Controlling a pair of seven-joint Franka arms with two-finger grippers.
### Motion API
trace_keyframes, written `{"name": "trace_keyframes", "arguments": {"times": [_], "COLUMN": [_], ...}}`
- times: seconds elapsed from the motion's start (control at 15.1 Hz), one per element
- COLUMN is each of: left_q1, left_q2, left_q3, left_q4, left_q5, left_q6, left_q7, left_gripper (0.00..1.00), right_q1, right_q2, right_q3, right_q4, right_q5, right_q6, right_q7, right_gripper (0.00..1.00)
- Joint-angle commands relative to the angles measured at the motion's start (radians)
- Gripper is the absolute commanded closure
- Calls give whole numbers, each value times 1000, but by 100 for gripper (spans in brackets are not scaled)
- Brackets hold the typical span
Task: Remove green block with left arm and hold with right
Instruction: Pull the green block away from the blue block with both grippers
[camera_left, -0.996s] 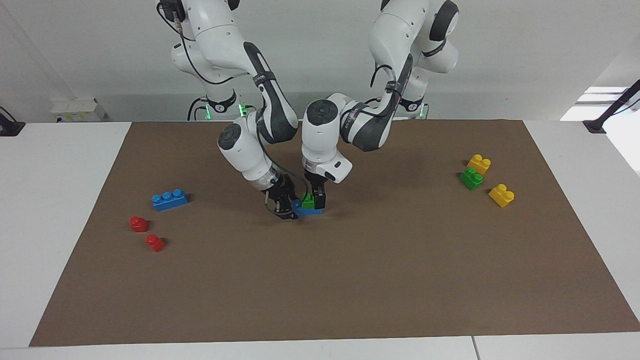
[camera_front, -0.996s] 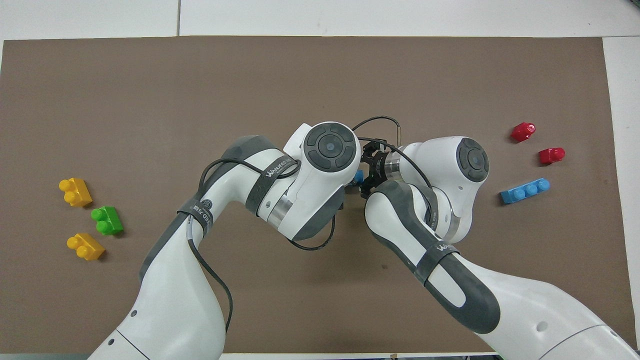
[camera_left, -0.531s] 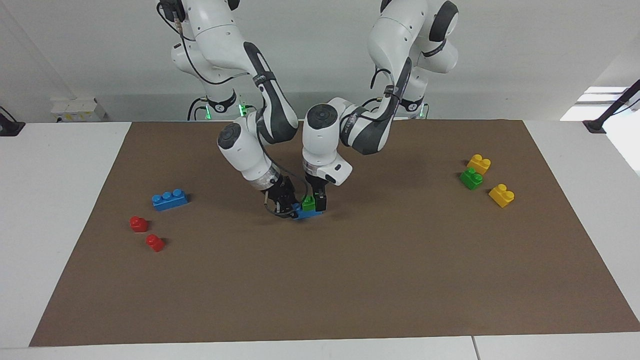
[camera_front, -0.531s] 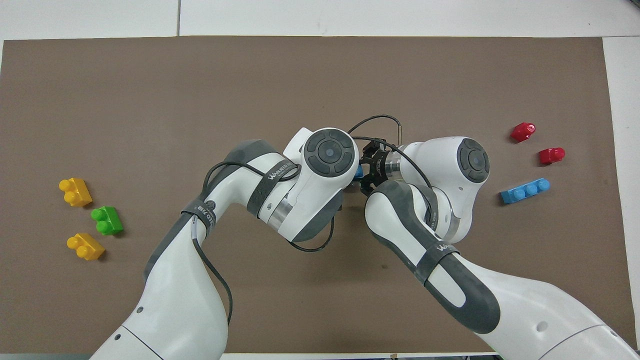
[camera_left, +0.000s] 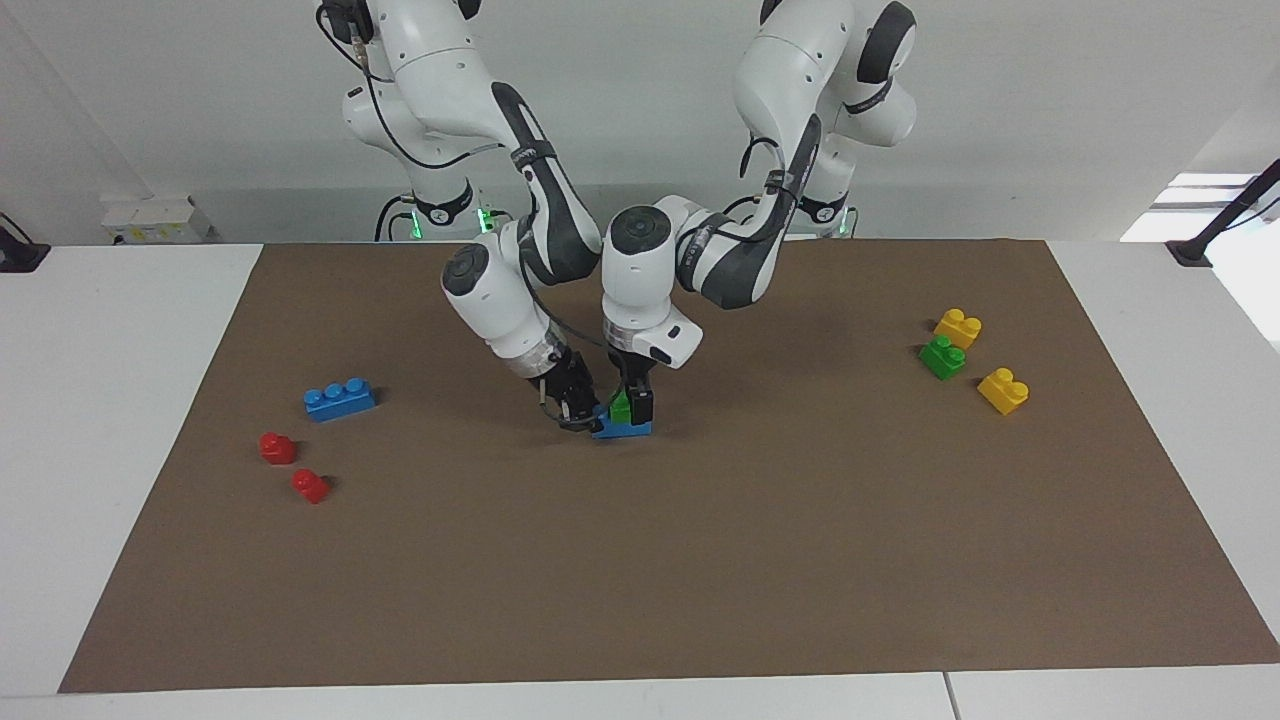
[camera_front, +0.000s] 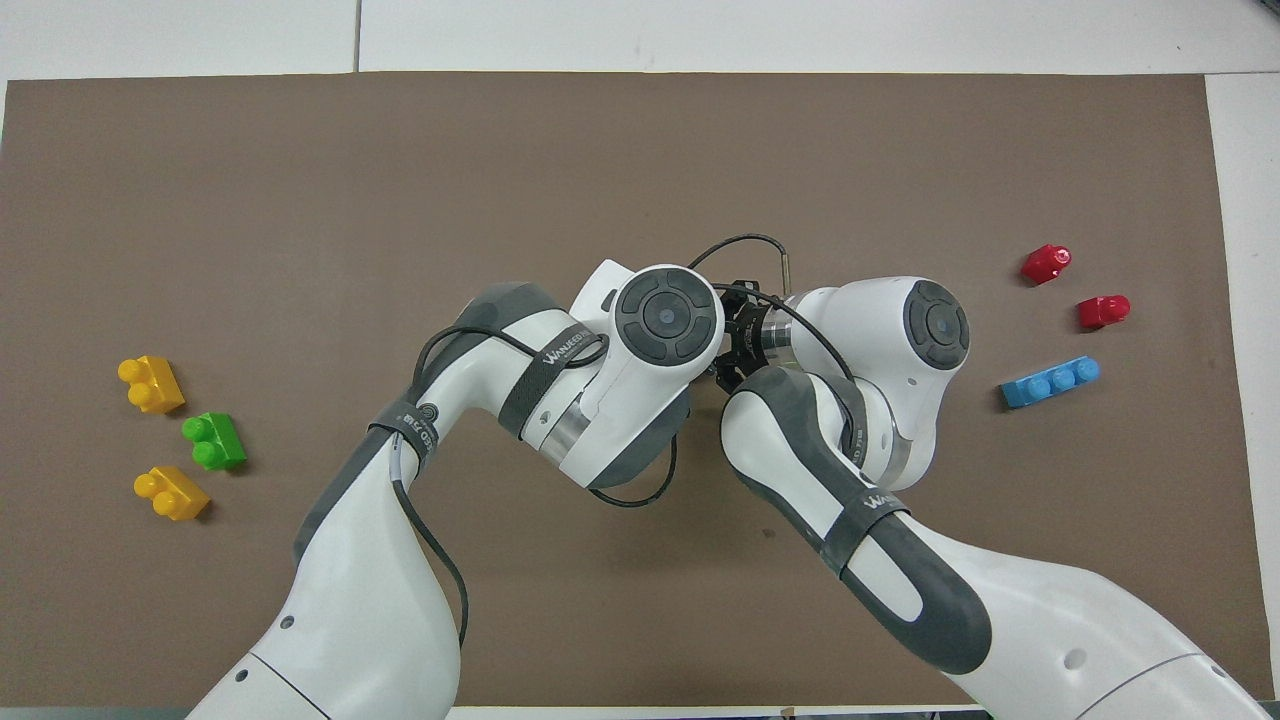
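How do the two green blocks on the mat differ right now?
The middle green block is stacked on a blue brick; the other green block rests directly on the mat. The left gripper is at the middle one and the right gripper clamps its blue brick; the other lies untouched between two yellow bricks. Both are small and the same bright green.

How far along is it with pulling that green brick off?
Done: both end effectors are at the stack. In hand: the right end effector pinches the blue plastic brick; the left end effector straddles the small green plastic block on it, jaws open. Left: gripping and pulling it off.
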Motion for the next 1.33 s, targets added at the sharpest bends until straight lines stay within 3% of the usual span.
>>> {"name": "trace_keyframes", "arguments": {"times": [0.0, 0.13, 0.27, 0.33, 0.4, 0.46, 0.86, 1.26], "left_q1": [-17, -19, -22, -22, -22, -22, -8, 59], "left_q2": [-7, -10, -10, -10, -10, -10, -40, -203], "left_q3": [18, 18, 18, 18, 16, 16, 13, 10], "left_q4": [-33, -41, -38, -32, -27, -26, -26, -41], "left_q5": [23, 30, 55, 58, 62, 75, 67, 64], "left_q6": [43, 44, 41, 29, 23, 23, 1, -123], "left_q7": [-31, -37, -54, -54, -51, -49, -44, -34], "left_gripper": [0, 8, 33, 48, 81, 98, 100, 100], "right_q1": [7, 7, 7, 7, 7, 7, 9, 10], "right_q2": [8, 8, 8, 8, 8, 8, 8, 8], "right_q3": [-3, -3, -3, -3, -3, -3, -3, -3], "right_q4": [0, -1, -1, -1, -1, -1, -11, -12], "right_q5": [44, 65, 67, 67, 67, 67, 67, 67], "right_q6": [21, 23, 23, 24, 24, 24, 52, 52], "right_q7": [-40, -40, -40, -40, -41, -43, -81, -89], "right_gripper": [100, 100, 100, 100, 100, 100, 100, 100]}}
